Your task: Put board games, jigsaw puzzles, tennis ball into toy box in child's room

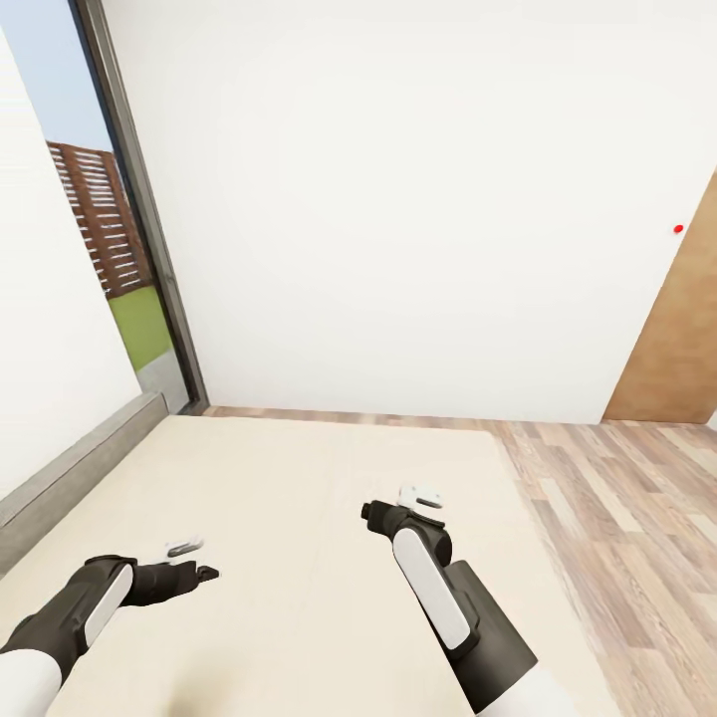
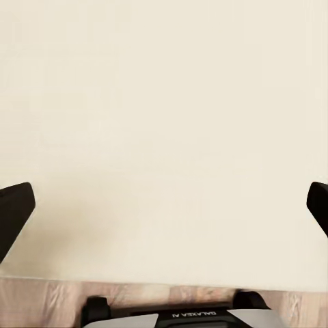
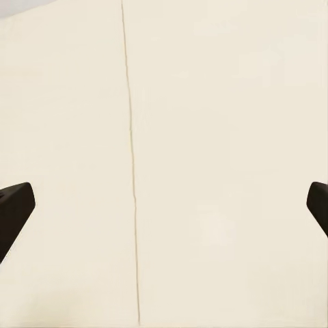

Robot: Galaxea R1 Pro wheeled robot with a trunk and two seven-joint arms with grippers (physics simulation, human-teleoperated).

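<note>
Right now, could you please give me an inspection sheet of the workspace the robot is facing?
Surface: cream bed top, bare where visible, with a thin seam.
Job's things: nothing seen.
Clutter: nothing seen.
Grippers: left gripper and right gripper over the bed, fingers spread wide, nothing held.
Cables: nothing seen.
Surroundings: white wall, window showing a fence and grass, wood floor, brown door.

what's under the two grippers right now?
A bare cream bed top lies beneath both the left gripper and the right gripper, fingers spread, nothing between them. Wood floor borders the bed. The arms cover the patches of bed beneath them in the head view.
</note>
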